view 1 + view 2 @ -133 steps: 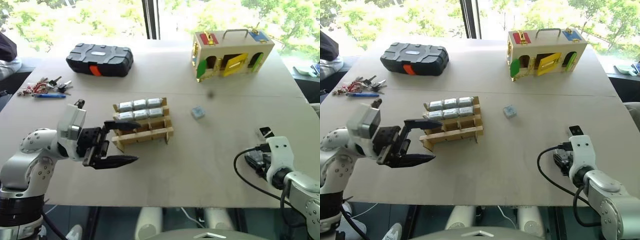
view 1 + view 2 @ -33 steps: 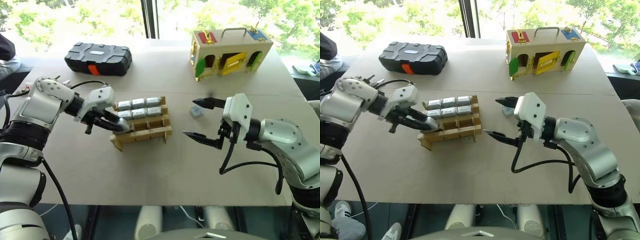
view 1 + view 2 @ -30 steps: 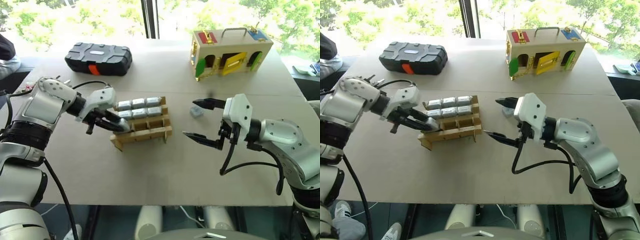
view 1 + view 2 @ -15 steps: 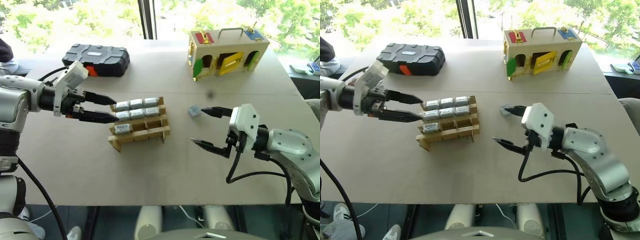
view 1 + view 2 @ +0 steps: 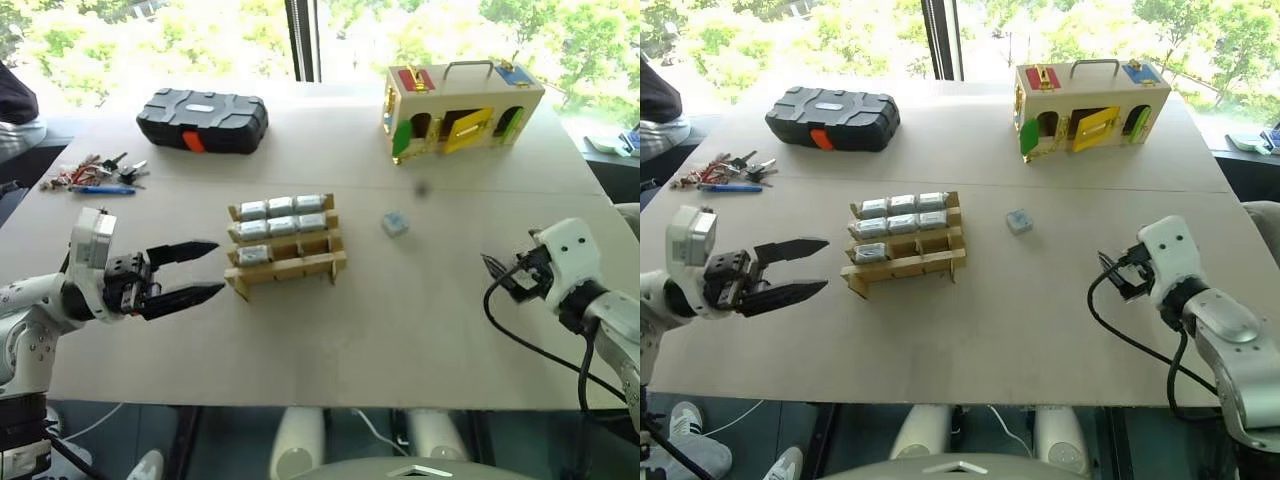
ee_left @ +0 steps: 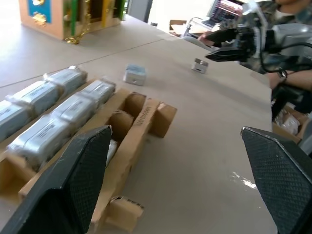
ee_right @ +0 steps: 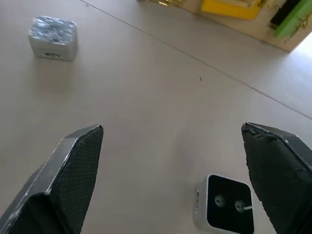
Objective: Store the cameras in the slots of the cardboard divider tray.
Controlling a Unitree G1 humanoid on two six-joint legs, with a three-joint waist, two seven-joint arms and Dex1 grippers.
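While both arms are held low at the near corners, the bench [image 5: 420, 320] is seen to carry everything else. At its far right stands a wooden box [image 5: 462, 98] with coloured doors and a metal handle; at the far left lies a black case [image 5: 202, 119] with an orange latch, and nearer the left edge a bunch of keys [image 5: 92, 173] is spread out. The tray [image 5: 286, 248] sits at mid-bench, a little left of centre, with three rows of three slots. The two far rows are filled with six cameras [image 5: 283, 215], and a seventh camera [image 5: 253, 255] is lodged in the left slot of the near row; the other two near slots are seen bare in the left wrist view. One loose camera [image 5: 395, 224] lies on the bench to the right of the tray, well apart from it. A small white block with a black face [image 7: 224, 203] lies near the right arm. The left end effector [image 5: 196, 270] is held level beside the tray's left end, apart from it, its fingers [image 5: 186, 249] spread wide and nothing between them. The right end effector [image 5: 494, 274] hovers over the bench's right part, its fingers [image 7: 73, 171] likewise spread, nothing gripped.
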